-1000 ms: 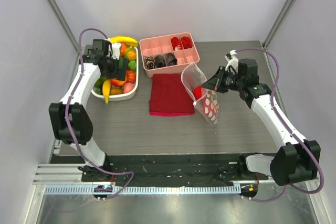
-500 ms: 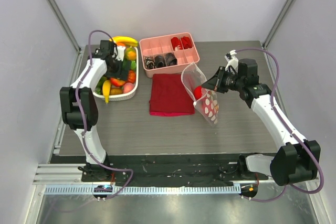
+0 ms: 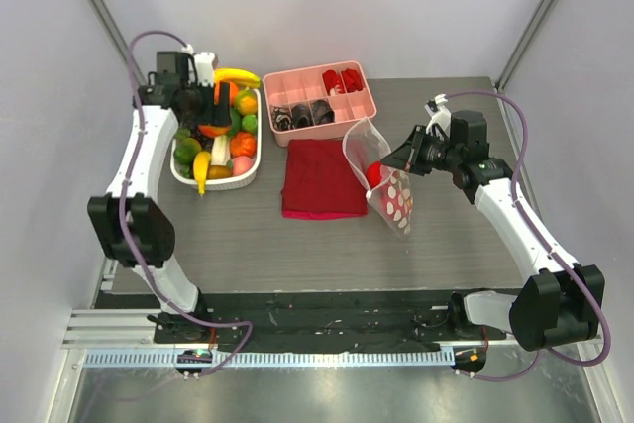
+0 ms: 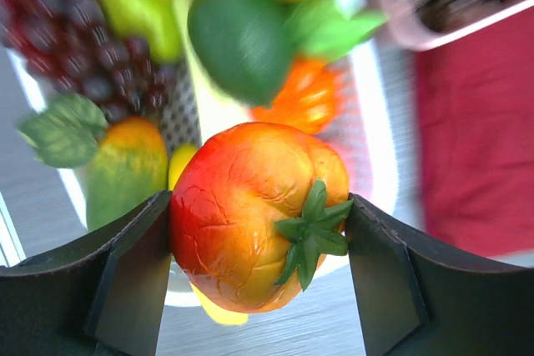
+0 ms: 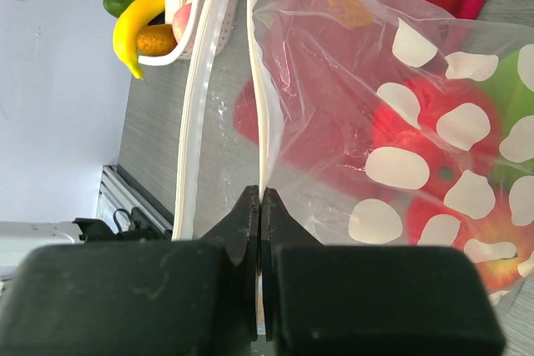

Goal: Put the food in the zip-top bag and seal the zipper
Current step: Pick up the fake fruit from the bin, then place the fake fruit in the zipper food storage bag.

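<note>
**Item: bagging of toy fruit. Status: part done.**

- **Zip-top bag** [image 3: 388, 183]: stands tilted on the tabletop [image 3: 297, 245], just right of the dark red cloth [image 3: 319, 180]. Its mouth is raised and gaping.
- **Zipper** [image 5: 265, 81]: unsealed. The two white strips run apart from each other in the right wrist view.
- **Right tool** [image 5: 260, 204]: pressed together, pinching one zipper strip at the bag's edge and holding the mouth up.
- **Contents already bagged:** a red toy fruit [image 5: 434, 131] shows through the dotted film. A red-and-yellow piece sits low beside it, and something green lies at the far edge. An exact count cannot be made.
- **Left tool** [image 4: 259, 223]: both pads are closed against the sides of an orange-red toy tomato [image 4: 254, 214] with a green calyx. It is held above the white basket [image 3: 254, 158] at the tabletop's left rear, well apart from the bag.
- **Toy fruits in the basket, not yet moved:** a banana [image 3: 236, 75], a bunch of dark grapes [image 4: 58, 47], a round green piece [image 4: 242, 39] and several orange, yellow and red ones.
- **Pink divided tray** [image 3: 369, 98]: behind the cloth, and no part of the job.

**Left to do, by judgement:**
- Carry the tomato across the cloth and drop it into the open mouth.
- Do the same for the basket's other fruits.
- Press the zipper shut along its whole length.

Most of the loading and all of the sealing lie ahead.
</note>
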Controlling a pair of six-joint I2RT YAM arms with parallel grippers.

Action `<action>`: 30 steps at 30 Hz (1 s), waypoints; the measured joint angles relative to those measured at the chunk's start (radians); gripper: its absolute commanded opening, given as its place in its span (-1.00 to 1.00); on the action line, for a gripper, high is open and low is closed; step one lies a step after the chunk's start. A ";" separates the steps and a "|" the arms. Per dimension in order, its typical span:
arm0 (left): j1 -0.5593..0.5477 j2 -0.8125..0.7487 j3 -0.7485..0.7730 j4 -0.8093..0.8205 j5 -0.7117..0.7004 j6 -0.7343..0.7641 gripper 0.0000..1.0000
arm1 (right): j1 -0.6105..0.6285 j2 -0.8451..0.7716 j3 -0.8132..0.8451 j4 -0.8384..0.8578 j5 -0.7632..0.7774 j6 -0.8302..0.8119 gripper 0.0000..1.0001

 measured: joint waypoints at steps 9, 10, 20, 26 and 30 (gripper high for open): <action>-0.197 -0.168 0.210 0.060 0.163 -0.188 0.13 | 0.000 0.000 -0.010 0.000 0.001 0.000 -0.98; -0.257 -0.168 0.214 0.081 0.168 -0.211 0.13 | 0.000 0.000 -0.011 0.000 0.002 0.000 -0.98; -0.667 0.021 0.218 0.201 0.193 -0.349 0.23 | 0.000 0.000 -0.011 -0.001 0.006 0.000 -0.98; -0.714 0.134 0.192 0.201 0.180 -0.391 0.83 | 0.000 -0.008 -0.012 -0.017 0.019 0.000 -0.98; -0.712 0.147 0.192 0.157 0.168 -0.381 1.00 | -0.005 -0.019 -0.013 -0.023 0.021 -0.002 -0.98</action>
